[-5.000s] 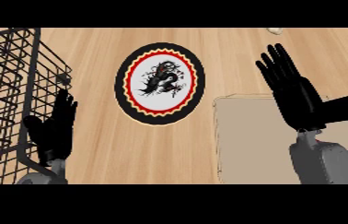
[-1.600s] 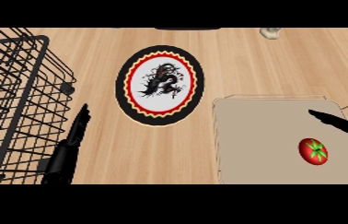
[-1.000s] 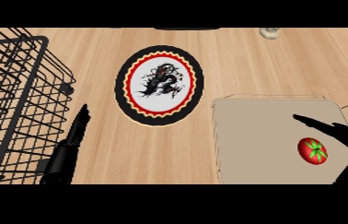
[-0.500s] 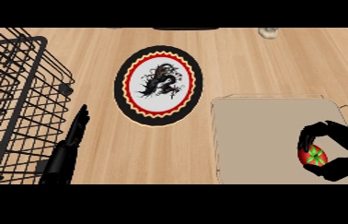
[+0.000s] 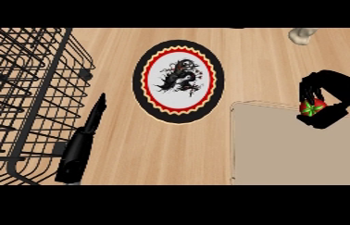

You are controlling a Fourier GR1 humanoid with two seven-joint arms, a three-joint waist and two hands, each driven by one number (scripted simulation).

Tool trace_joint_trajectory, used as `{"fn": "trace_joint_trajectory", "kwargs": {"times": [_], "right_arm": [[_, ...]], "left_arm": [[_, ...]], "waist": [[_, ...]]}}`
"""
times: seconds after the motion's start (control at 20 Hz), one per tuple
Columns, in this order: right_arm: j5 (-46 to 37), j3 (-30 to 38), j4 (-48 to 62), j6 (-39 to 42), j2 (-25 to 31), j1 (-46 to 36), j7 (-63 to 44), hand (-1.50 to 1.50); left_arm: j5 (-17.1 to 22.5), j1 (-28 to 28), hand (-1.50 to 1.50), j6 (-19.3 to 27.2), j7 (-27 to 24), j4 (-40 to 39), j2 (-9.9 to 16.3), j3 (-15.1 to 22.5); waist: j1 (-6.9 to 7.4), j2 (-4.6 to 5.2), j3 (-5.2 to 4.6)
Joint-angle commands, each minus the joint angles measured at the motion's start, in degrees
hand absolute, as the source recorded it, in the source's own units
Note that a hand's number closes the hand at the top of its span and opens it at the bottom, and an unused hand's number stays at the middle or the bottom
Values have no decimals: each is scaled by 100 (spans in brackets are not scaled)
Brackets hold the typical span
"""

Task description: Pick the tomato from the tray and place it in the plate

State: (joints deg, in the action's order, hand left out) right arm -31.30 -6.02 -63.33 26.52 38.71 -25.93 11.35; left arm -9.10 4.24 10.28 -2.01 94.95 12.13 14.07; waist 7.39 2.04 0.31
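On the wooden bench [image 5: 273, 62] lie a wire rack [image 5: 34, 94], a tan tray [image 5: 287, 150] and a plate [image 5: 180, 82] with a black dragon. The right hand [image 5: 328, 96] curls round the red, green-stemmed tomato [image 5: 312, 108] over the tray's far edge. The left hand [image 5: 85, 136] rests straight-fingered beside the rack.

No writing, label, brand, number or sign can be read anywhere in the head view. The only marking is on the plate [image 5: 179, 87]: a black dragon-like figure on its white middle, ringed by a red band with a yellow zigzag edge inside a black rim. It is a drawing, with no letters or digits. The tray [image 5: 287, 150], the wire basket [image 5: 37, 94] and the wooden desk [image 5: 123, 164] carry no print.
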Motion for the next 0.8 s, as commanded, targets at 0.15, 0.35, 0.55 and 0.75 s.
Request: {"fn": "trace_joint_trajectory", "kwargs": {"times": [0.15,0.35,0.55,0.75], "right_arm": [[-779,118,1092,-1436,-262,-1262,123,150],[-712,426,1560,-1959,-324,-1887,601,150],[-499,695,1761,-2557,-522,-2161,1448,150],[-10,857,1880,-2132,-744,-2701,2233,150]], "left_arm": [[-122,-88,0,-151,-116,-263,647,-467],[2,-183,0,-162,61,-171,717,-644],[65,-32,0,-94,-42,-286,718,-759],[60,15,0,-82,48,-214,819,-858]], "waist": [[133,49,2],[-6,8,-1],[-242,-49,-10],[-321,-90,-16]]}}
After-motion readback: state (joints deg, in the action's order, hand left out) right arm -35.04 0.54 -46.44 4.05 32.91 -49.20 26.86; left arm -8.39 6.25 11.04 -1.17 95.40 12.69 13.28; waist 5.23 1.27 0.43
